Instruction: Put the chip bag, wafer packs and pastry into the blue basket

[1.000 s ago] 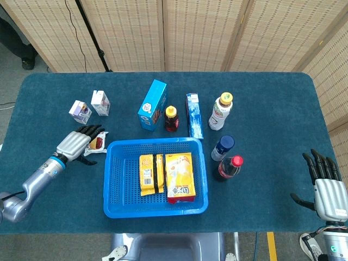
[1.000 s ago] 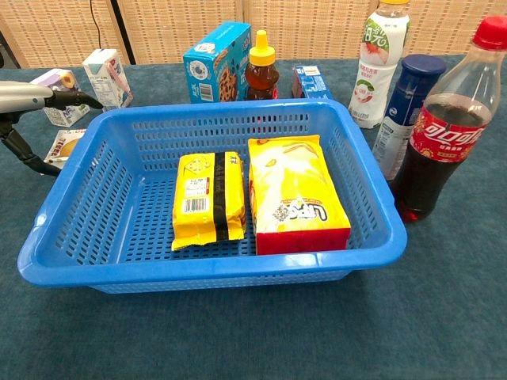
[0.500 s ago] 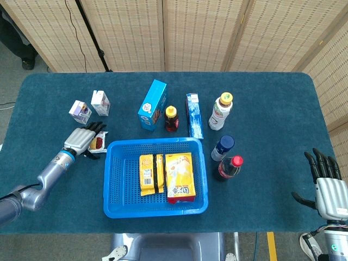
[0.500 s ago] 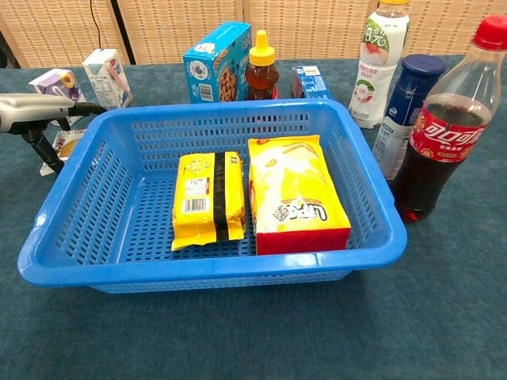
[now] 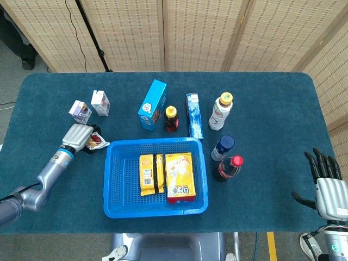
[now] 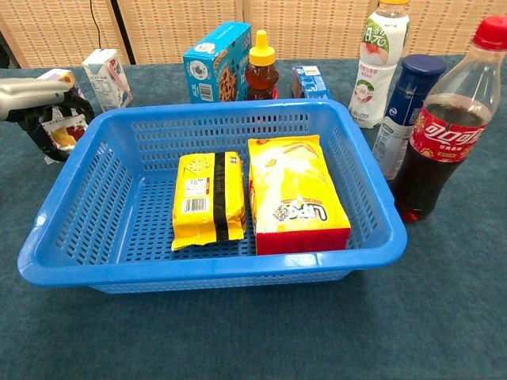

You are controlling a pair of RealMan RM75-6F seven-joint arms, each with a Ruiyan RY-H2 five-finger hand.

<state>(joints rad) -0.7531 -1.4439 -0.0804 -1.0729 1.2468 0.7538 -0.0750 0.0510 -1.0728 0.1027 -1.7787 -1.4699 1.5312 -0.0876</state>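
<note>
Head view is showing the left hand curling its fingers around the pastry, a small crinkled wrapper lying just beside the outer left wall of the blue basket. Chest view is confirming the clamp: dark fingers are wrapping the wrapper's edges, so the soft film is bunching. By judgement, the grasp is being taken from the side so the pack can be lifted over the basket's rim.

Inside the basket, the wafer pack is lying flat, yellow with a dark band, touching the chip bag, a glossy puffed pillow. The basket is rigid perforated plastic resting on the table, which is carrying a napped teal cloth.

The right hand is idling at the table's near right corner, fingers apart and holding nothing.
</note>
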